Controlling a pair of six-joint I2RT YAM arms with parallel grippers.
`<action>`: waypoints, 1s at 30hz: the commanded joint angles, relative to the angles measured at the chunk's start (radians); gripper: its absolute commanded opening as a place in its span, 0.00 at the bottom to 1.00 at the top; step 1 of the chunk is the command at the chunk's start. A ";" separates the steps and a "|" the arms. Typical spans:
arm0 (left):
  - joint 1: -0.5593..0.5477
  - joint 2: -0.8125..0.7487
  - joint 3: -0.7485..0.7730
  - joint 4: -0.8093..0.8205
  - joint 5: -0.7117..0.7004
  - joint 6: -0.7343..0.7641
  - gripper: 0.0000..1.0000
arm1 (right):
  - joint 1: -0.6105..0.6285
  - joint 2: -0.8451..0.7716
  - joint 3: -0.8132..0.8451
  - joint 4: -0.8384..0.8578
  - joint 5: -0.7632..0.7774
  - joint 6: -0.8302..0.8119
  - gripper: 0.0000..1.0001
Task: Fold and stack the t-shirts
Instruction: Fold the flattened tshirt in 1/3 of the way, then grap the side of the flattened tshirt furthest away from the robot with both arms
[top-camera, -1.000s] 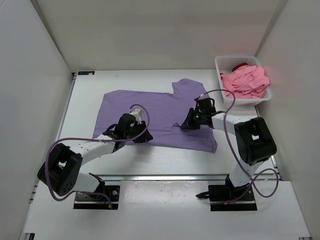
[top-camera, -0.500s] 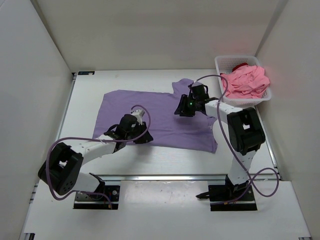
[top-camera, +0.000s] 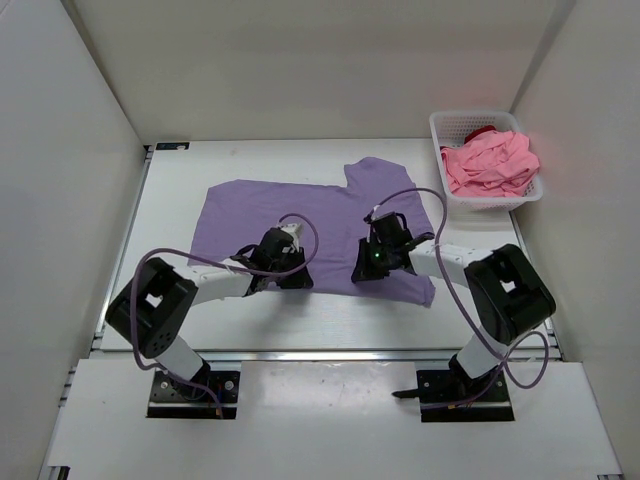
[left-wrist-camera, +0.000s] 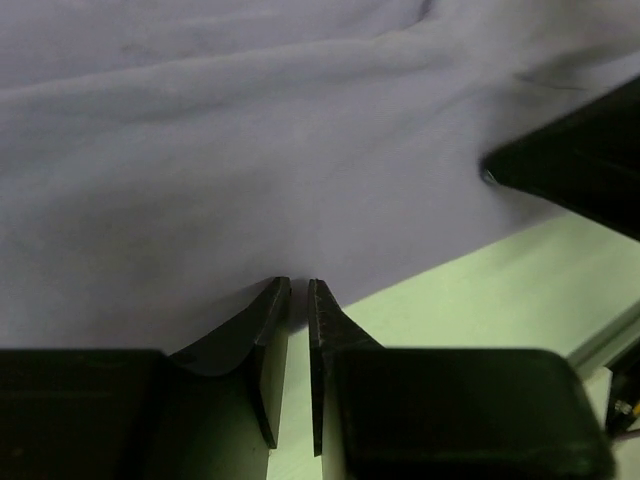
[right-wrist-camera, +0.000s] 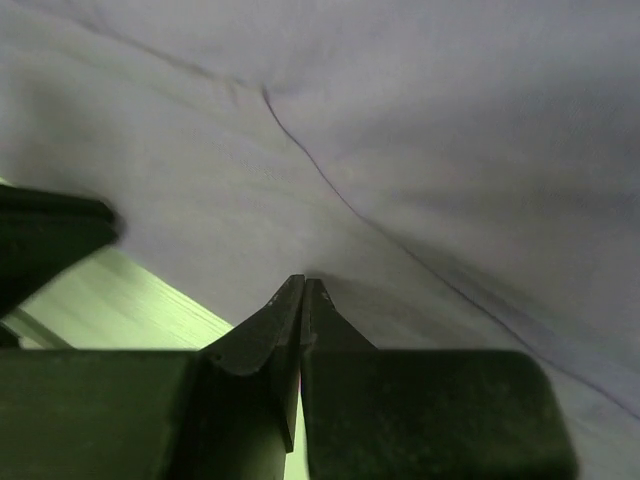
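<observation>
Plain white walls (top-camera: 300, 70) close in the white counter (top-camera: 300, 322) on its left, back and right sides. A metal rail (top-camera: 330, 354) runs along the counter's near edge, before a white ledge (top-camera: 320, 430). The light is soft and even.

Lavender t-shirt (left-wrist-camera: 250, 130) fills the top and left of frame, softly rippled. Left gripper (left-wrist-camera: 298, 288) sits at bottom centre, its fingers (left-wrist-camera: 268, 325) just a sliver apart, tips right at the shirt's near hem. Pale counter (left-wrist-camera: 500, 300) shows lower right. A black block (left-wrist-camera: 585, 165) juts in at the right edge, over the fabric.
</observation>
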 joint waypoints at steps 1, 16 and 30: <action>0.031 -0.013 -0.030 -0.007 -0.012 -0.001 0.24 | 0.023 0.006 -0.018 0.007 0.041 -0.035 0.00; -0.097 -0.209 -0.316 0.004 0.031 -0.225 0.24 | 0.087 -0.175 -0.293 -0.018 -0.019 -0.025 0.00; 0.509 0.012 0.259 -0.046 0.028 -0.128 0.45 | -0.115 -0.238 0.017 -0.114 -0.132 -0.152 0.07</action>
